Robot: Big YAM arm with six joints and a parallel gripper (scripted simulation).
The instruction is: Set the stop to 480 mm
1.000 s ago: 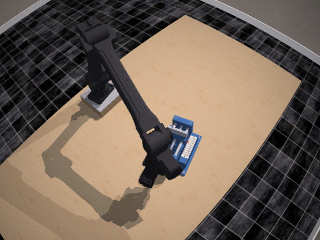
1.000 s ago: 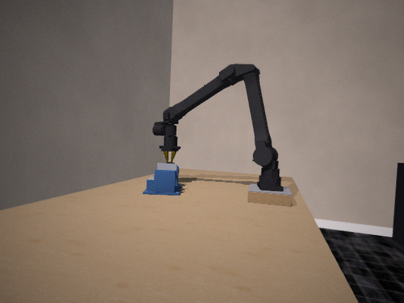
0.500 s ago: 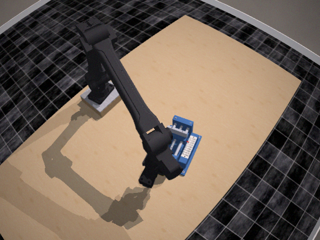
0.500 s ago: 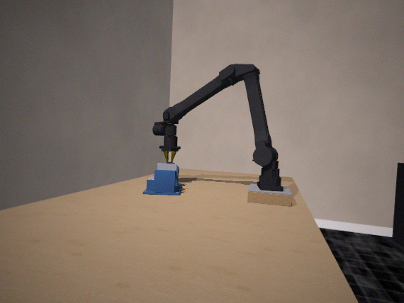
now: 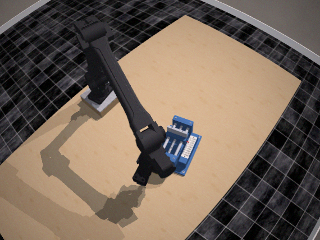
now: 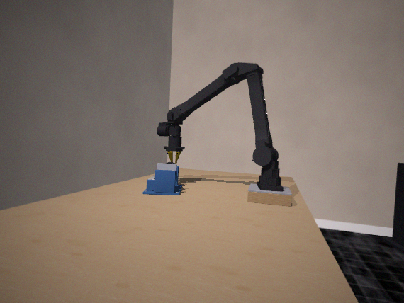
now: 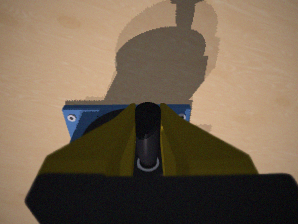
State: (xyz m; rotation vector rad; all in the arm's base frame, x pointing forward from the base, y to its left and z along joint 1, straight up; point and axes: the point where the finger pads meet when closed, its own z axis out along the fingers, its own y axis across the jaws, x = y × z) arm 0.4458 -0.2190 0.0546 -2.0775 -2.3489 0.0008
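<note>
From where I stand, the black six-joint arm (image 5: 123,84) (image 6: 203,95) reaches out from its pale-topped mounting block (image 5: 100,107) (image 6: 269,197) on the wood-grained table (image 5: 224,92) (image 6: 198,241) (image 7: 45,55). Its wrist is over one end of a blue stop fixture (image 5: 183,160) (image 6: 164,182) (image 7: 71,109).

The yellow-fingered gripper (image 6: 174,162) (image 7: 148,111) points straight down, its two fingers closed on the upright black crank handle (image 7: 148,120), one on each side of it. That handle rises from the handwheel (image 7: 102,122), a dark disc at the end of the fixture; most of it is hidden behind the fingers, and from above the arm covers it altogether.

The grey stop plate (image 5: 177,131) (image 6: 166,166) stands across the metal rods (image 5: 178,148), close to the tall blue end block (image 5: 183,120) and well away from the handwheel end. Alongside the rods runs a white scale strip (image 5: 188,147) printed with dark marks, and a small red pointer (image 5: 187,142) sits at its edge, nearer the stop plate's end. The figures are too small for me to read, so I can't say what the stop is set to. I can't make out any brand name on the arm or the fixture.
</note>
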